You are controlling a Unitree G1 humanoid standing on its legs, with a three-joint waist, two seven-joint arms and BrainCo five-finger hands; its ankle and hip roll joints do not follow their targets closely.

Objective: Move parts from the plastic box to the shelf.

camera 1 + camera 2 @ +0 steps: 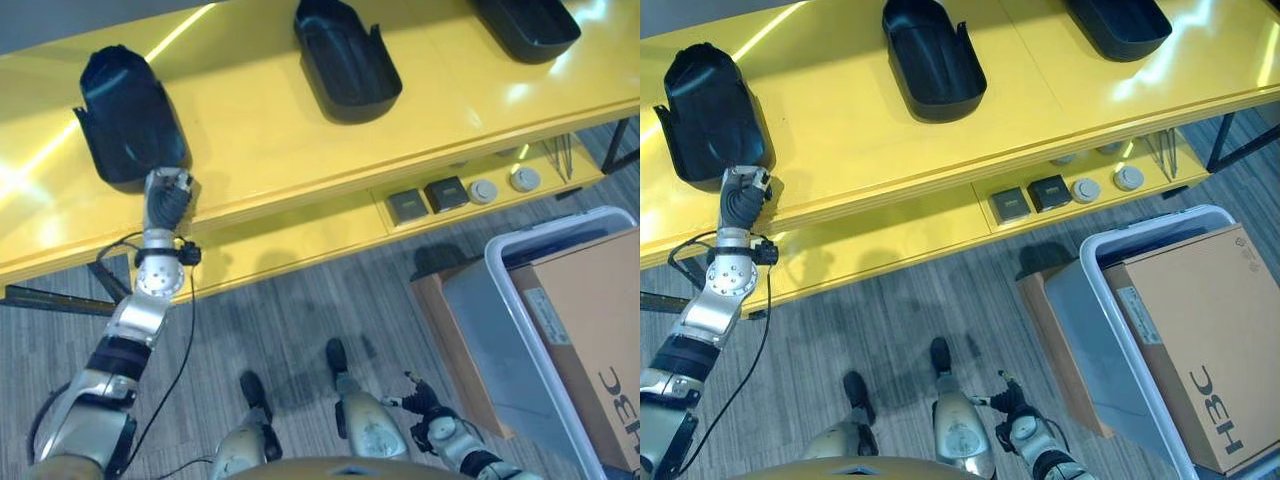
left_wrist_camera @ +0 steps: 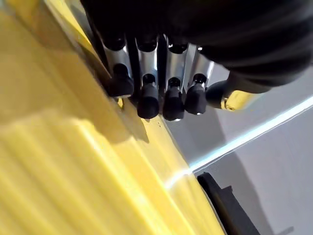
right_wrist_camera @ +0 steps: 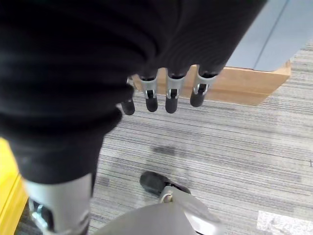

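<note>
Three black moulded parts lie on the yellow shelf (image 1: pixel 300 140): one at the left (image 1: pixel 130 115), one in the middle (image 1: pixel 345 60), one at the far right (image 1: pixel 525 25). My left hand (image 1: pixel 168 200) is stretched up to the shelf's front edge, just below the left part. In the left wrist view its fingertips (image 2: pixel 148 103) rest on the yellow surface, closed and holding nothing. My right hand (image 1: pixel 1015 405) hangs low beside my body, fingers (image 3: pixel 168 100) relaxed above the carpet, empty. The grey plastic box (image 1: pixel 505 300) stands on the floor at the right.
A brown cardboard carton (image 1: pixel 590 340) lies inside the plastic box, and another carton (image 1: pixel 1060 330) stands against the box's left side. On the lower shelf level sit two small black squares (image 1: pixel 428 198) and two round silver pieces (image 1: pixel 503 184). Grey carpet lies in front of the shelf.
</note>
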